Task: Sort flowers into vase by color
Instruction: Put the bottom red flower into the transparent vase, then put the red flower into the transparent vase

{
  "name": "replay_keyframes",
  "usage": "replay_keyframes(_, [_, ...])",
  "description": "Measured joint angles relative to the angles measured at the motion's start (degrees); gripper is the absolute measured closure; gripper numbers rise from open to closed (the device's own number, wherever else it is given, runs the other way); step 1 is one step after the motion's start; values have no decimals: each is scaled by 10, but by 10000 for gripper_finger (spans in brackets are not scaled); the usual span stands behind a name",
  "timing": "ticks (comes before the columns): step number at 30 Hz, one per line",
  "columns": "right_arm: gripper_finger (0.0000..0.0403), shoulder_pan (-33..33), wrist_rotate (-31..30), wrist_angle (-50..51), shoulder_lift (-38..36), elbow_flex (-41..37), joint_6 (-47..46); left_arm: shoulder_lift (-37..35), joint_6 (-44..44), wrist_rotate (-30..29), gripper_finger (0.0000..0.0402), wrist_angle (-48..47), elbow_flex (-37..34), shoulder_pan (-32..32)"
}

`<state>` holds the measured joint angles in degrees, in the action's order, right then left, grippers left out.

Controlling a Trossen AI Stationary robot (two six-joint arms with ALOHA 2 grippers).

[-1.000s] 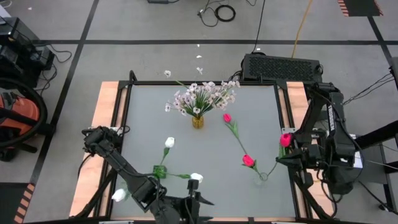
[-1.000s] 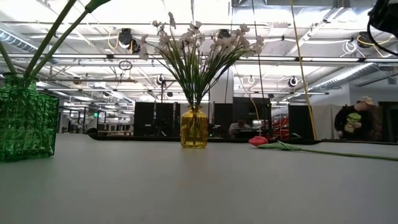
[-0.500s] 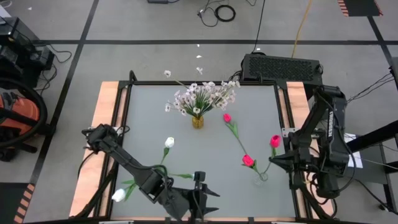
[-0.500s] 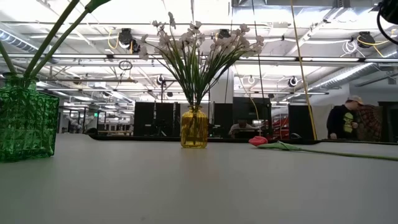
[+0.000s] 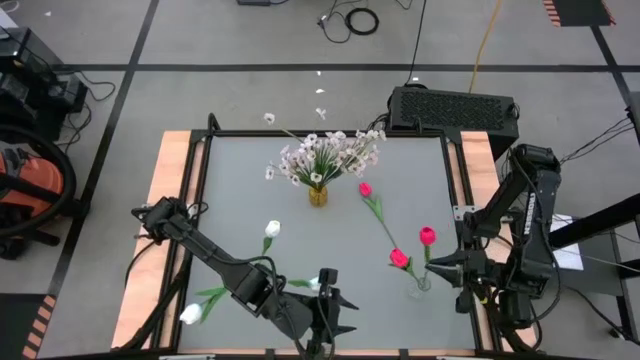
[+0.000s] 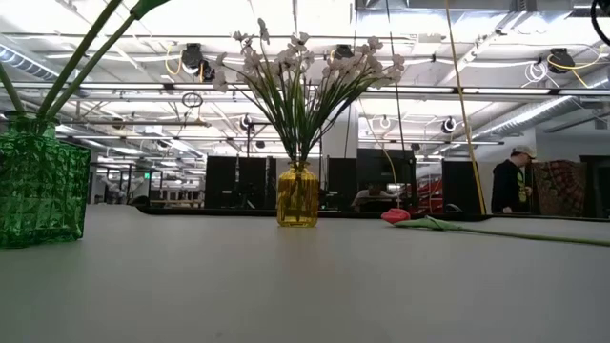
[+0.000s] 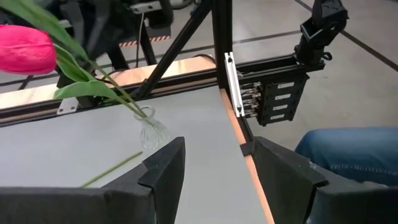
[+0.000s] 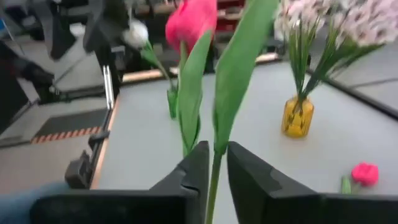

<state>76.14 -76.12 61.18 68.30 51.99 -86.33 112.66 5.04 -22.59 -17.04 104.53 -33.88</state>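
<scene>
The pink tulip [image 5: 427, 236] stands near the table's right edge, its stem [image 8: 214, 180] running down toward the small clear vase [image 5: 420, 287] and its head pointing toward the far edge. The right pincer [image 5: 441, 272] has its fingers narrowed around this stem; the right wrist view shows the green stalk rising between the two dark fingers [image 8: 193, 171], leaves [image 8: 239, 62] spreading above and the bloom on top. A second pink tulip [image 5: 399, 258] leans out of the same clear vase toward the table's middle. A third pink tulip [image 5: 365, 189] lies flat on the table, stem slanting toward the clear vase.

The yellow vase [image 5: 318, 195] near the far edge holds the spray of tiny pale blossoms [image 5: 325, 153], fanned upward. The low view shows this upright fan, which the high view flattens.

The green vase [image 6: 40, 191] shows clearly only in the low view, near the front-left corner. From it, a white tulip [image 5: 272, 230] points toward the far edge. Another white tulip [image 5: 190, 314] leans toward the front-left, its head just inside the left edge.

The left pincer [image 5: 328, 318] hovers over the table's front edge, fingers [image 7: 165, 171] moderately apart with nothing between them.
</scene>
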Motion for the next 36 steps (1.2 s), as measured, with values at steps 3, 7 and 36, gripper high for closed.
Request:
replay_keyframes(3, [329,0,50,0,1,0,-1,0,0,0,205,-1,0,4])
replay_keyframes(7, [287,0,118,9,-8,0,-23,0,-12,0,205,-9,0,6])
replay_keyframes(36, [249,-291,247,93,-102,-49,-20,13,17,-34,205,-44,0,22])
